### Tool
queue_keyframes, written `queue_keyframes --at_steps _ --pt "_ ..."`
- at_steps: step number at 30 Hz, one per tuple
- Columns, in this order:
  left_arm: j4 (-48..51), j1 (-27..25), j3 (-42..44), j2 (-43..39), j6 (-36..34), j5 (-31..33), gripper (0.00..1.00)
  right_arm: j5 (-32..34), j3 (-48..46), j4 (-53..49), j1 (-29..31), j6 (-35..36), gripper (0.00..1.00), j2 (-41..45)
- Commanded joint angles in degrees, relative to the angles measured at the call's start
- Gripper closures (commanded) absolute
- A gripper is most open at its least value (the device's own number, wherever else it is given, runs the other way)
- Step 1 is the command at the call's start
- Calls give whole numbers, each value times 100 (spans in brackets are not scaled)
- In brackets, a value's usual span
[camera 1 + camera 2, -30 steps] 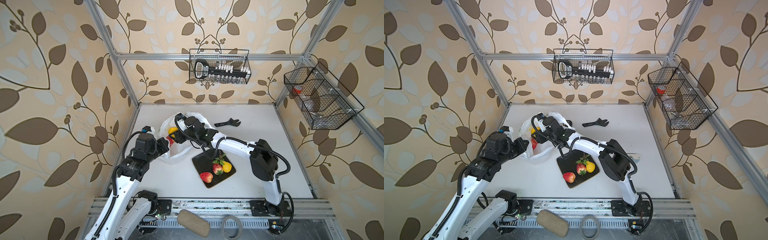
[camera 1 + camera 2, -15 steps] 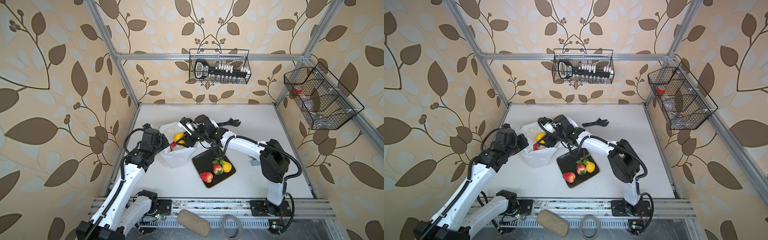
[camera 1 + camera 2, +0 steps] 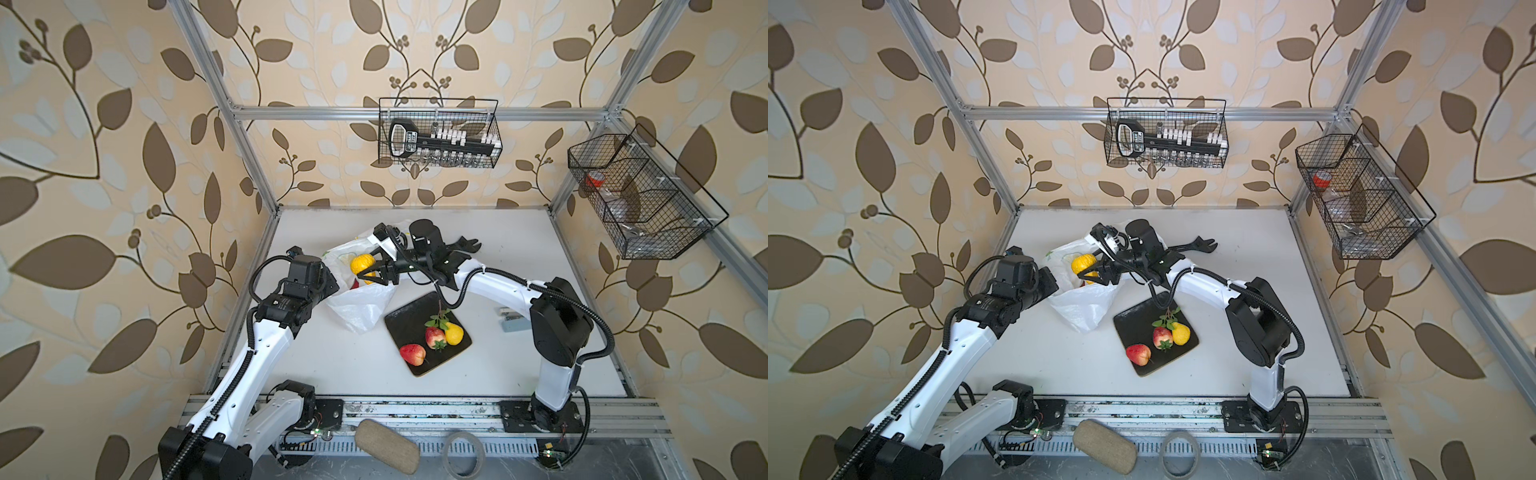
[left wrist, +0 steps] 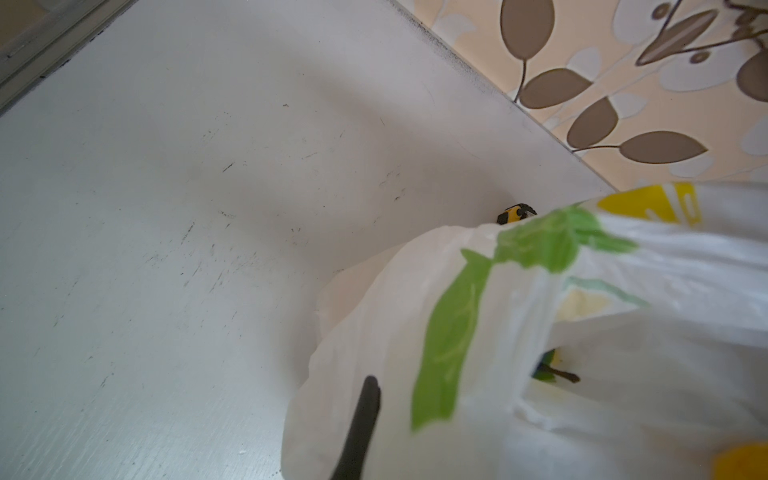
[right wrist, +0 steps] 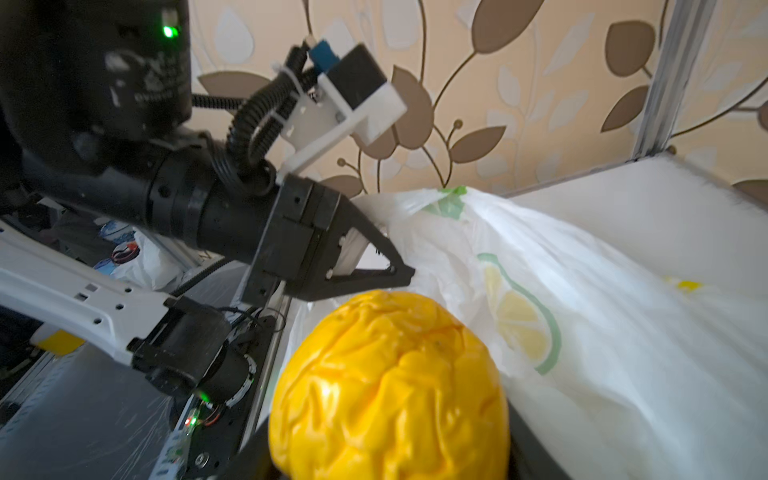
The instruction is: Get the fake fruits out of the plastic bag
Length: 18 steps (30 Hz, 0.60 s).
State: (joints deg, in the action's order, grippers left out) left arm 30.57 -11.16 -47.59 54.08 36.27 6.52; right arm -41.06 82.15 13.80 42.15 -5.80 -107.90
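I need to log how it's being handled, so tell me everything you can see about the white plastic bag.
The plastic bag is thin, crinkly, translucent white film printed with green leaf and yellow lemon marks. It slumps on the white table, its lower corner ending close beside the black tray. The shut left gripper pinches its rim, holding the mouth up and open. The right gripper holds a yellow fruit over that mouth; a red fruit shows inside.
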Motion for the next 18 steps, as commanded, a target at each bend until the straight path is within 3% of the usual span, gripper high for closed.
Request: queue_keyframes --at_steps 1,11,14,15,18 --pt "120 51 131 -214 -66 208 100 484 -188 1139 14 -808 56 155" --pt "576 51 238 -785 -68 828 100 678 -74 1573 -67 -2645 55 -430" --pt "524 52 169 -840 -156 841 100 556 -44 1558 -54 -2721 55 -552" --pt "468 50 110 -843 -233 743 93 515 -50 1506 -32 -2655 55 -572" --pt "321 51 -134 -894 -526 321 60 501 -93 1190 27 -2265 55 -583"
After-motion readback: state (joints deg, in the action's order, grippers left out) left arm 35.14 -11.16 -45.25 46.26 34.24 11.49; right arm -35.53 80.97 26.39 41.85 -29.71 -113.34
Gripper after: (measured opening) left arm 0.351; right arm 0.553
